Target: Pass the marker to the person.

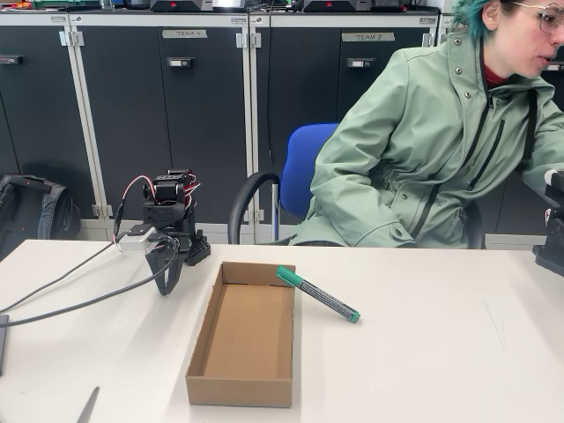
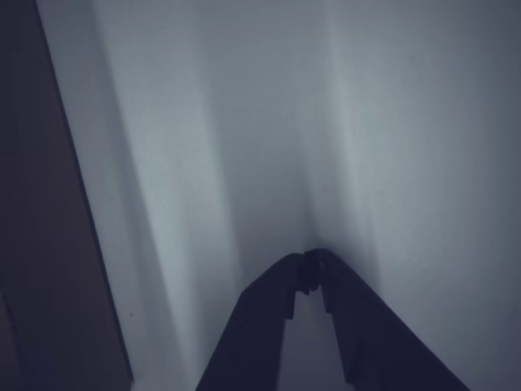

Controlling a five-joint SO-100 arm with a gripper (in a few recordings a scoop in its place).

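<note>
The marker (image 1: 317, 294), dark with a green cap and green end, lies on the white table, its capped end resting on the right rim of a cardboard box (image 1: 199, 344). My gripper (image 1: 167, 280) sits folded down at the left of the box, tips near the tabletop, well apart from the marker. In the wrist view the gripper (image 2: 310, 265) is shut with its dark tips touching over bare white table, nothing between them. The person (image 1: 423, 150) in a sage-green jacket sits behind the table at the right, turned toward the right edge.
Grey cables (image 1: 62, 295) run from the arm across the left of the table. A blue chair (image 1: 300, 172) stands behind the table. A dark device (image 1: 552, 238) sits at the right edge. A grey blade-like tip (image 1: 88, 405) pokes in at the bottom left.
</note>
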